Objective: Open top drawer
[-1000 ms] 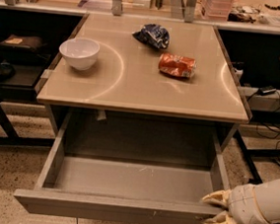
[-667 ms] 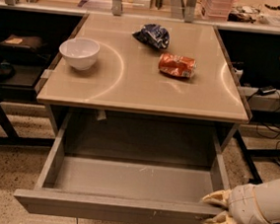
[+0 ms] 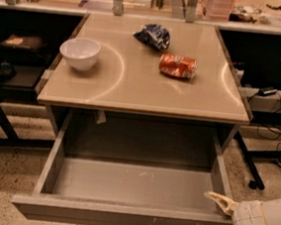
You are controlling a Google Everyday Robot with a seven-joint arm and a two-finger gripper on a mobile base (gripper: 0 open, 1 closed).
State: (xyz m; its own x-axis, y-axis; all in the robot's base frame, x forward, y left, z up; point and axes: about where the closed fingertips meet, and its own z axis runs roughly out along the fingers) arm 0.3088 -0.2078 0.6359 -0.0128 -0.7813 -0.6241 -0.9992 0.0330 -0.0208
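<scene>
Top drawer (image 3: 133, 183) is pulled way out. The pincer (image 3: 224, 218) sits at its right front corner, open and not gripping. Pulling further might yank the drawer off its rails.

One table (image 3: 132, 91) with three things on it: one white bowl (image 3: 80, 53) at the left, one dark blue crumpled bag (image 3: 153, 36) at the far side, and one orange item (image 3: 178, 66), perhaps a crushed packet. One top drawer (image 3: 120, 214) stands pulled out. One gripper (image 3: 219, 219) sits at its near right corner.
</scene>
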